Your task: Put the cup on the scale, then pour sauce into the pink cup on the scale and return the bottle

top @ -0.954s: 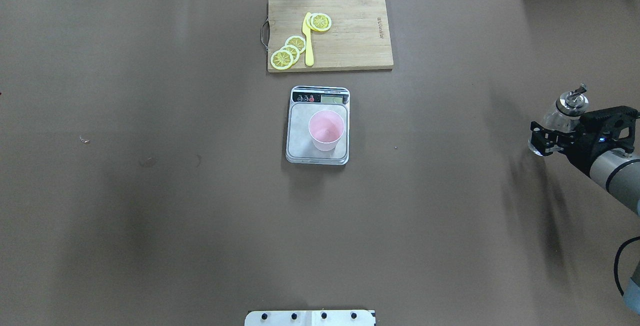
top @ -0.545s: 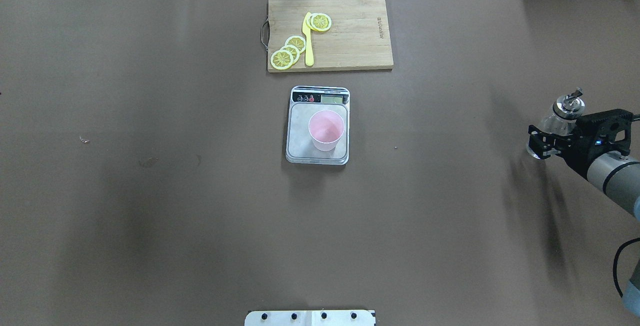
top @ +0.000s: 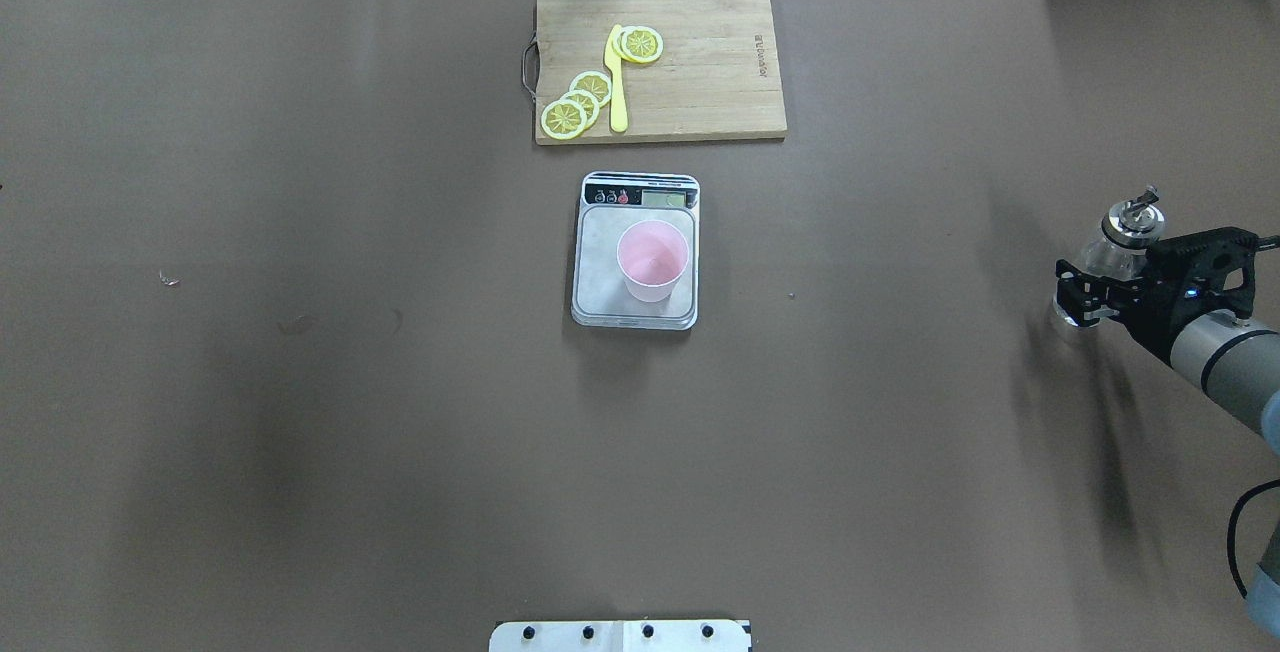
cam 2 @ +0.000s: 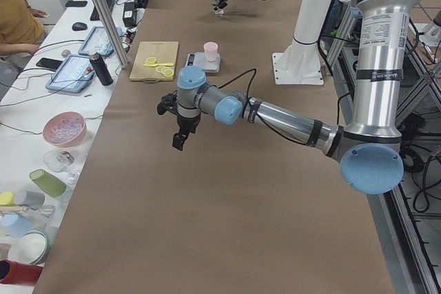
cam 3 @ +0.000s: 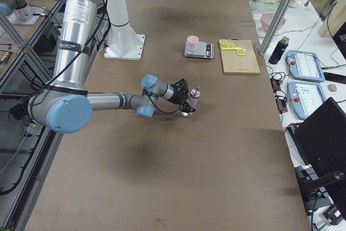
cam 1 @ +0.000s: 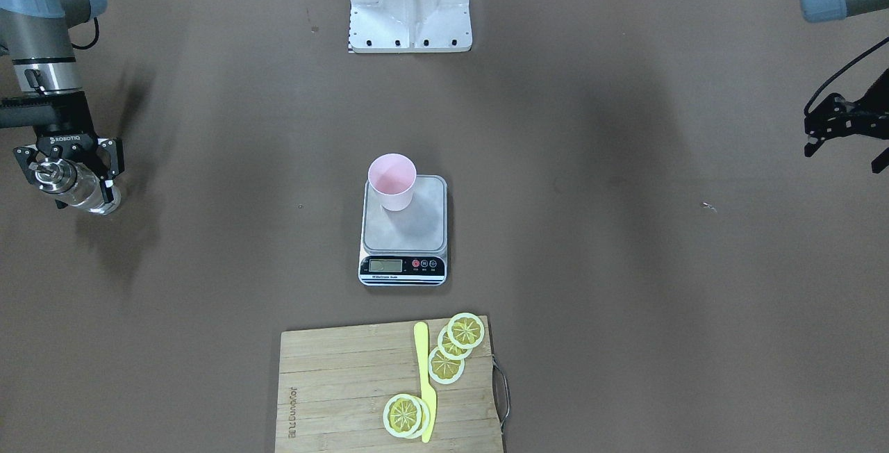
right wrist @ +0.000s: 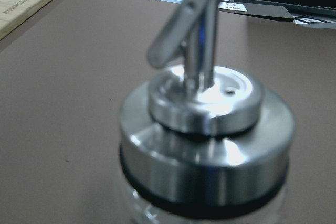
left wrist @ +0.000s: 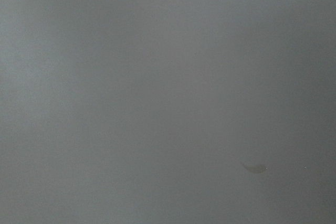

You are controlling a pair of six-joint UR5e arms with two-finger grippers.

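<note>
**A:** Any writing you can read from the front camera?

**B:** "ROBOTIQ" in white on my right gripper (cam 1: 67,175). The stamp on the board (cam 1: 333,383) and the print under the display of the scale (cam 1: 420,224) are too small for me to read. That gripper's fingers are pinched on the bottle (cam 1: 94,197), which leans, near the end of the table (cam 1: 208,300) on my right. The cup (cam 1: 392,182) stands upright on the scale's steel plate. My left gripper (cam 1: 844,137) hangs well off on the other side, and its fingers are wide open.

**A:** Overhead?

**B:** Against a second ago, the right gripper and the bottle have slid a little down the view, and the bottle looks smaller. The cup and the scale are unmoved.

**A:** Side cameras?

**B:** From the left end, my left gripper points down over bare table. From the right end, the bottle's base is either just above the table or on it. I cannot tell which.

**A:** Wrists?

**B:** The left wrist shows only brown table and a faint mark. In the right wrist view the bottle's steel cap and spout, blurred, take up the middle of the frame, with no fingers in sight.
</note>
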